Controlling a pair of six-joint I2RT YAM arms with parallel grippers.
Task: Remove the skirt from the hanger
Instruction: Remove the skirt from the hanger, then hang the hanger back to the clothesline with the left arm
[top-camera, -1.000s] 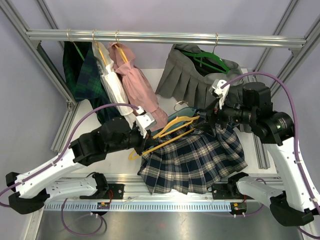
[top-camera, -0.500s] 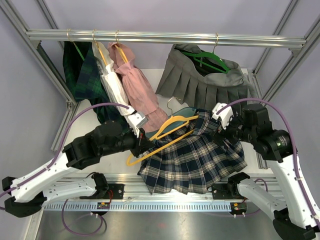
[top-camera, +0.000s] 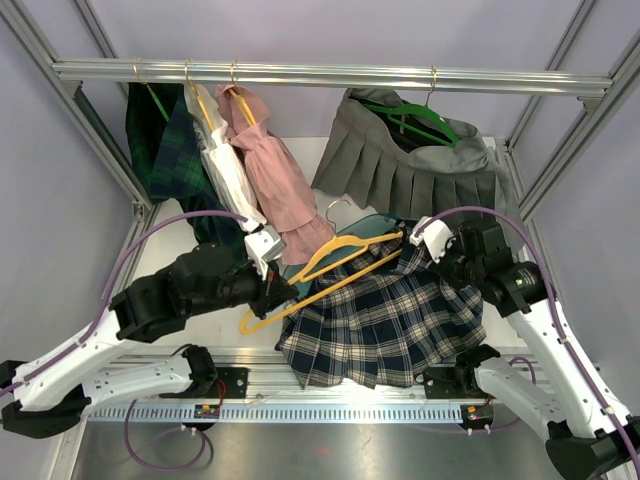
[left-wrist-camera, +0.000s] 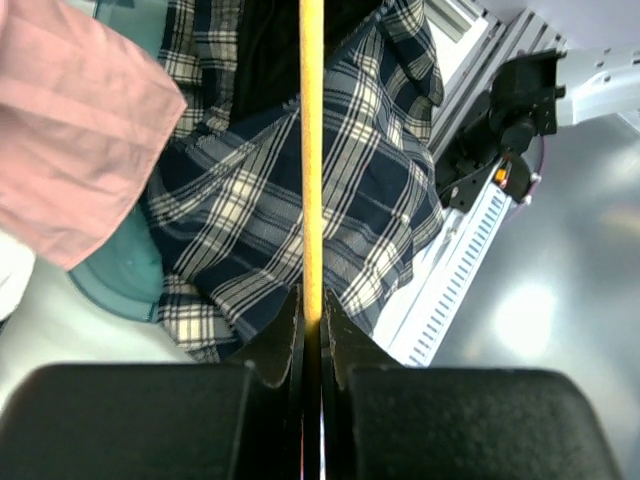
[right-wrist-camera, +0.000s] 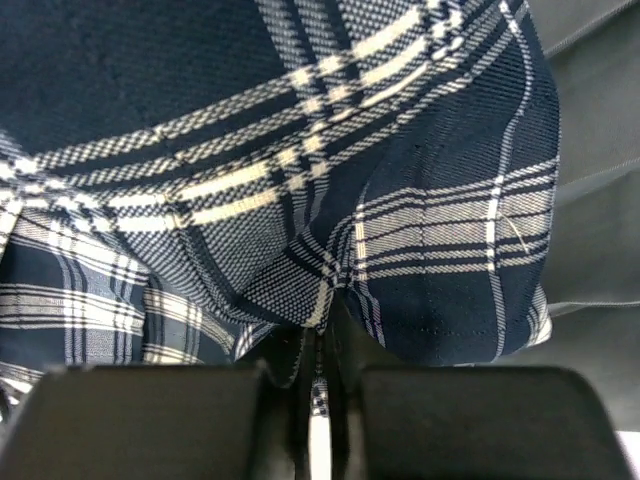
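Where it sprawls over the near edge of the white counter (top-camera: 305, 160), the navy-and-white plaid pleated skirt (top-camera: 385, 325) lies between both hands. The right hand (right-wrist-camera: 320, 360) is clamped on a fold of its cloth. The left hand (left-wrist-camera: 312, 325) is pinched closed on the yellow plastic hanger (top-camera: 340, 262), which crosses the skirt's top. Farther back, a grey pleated skirt (top-camera: 400, 165) hangs from the metal rail (top-camera: 330, 73).
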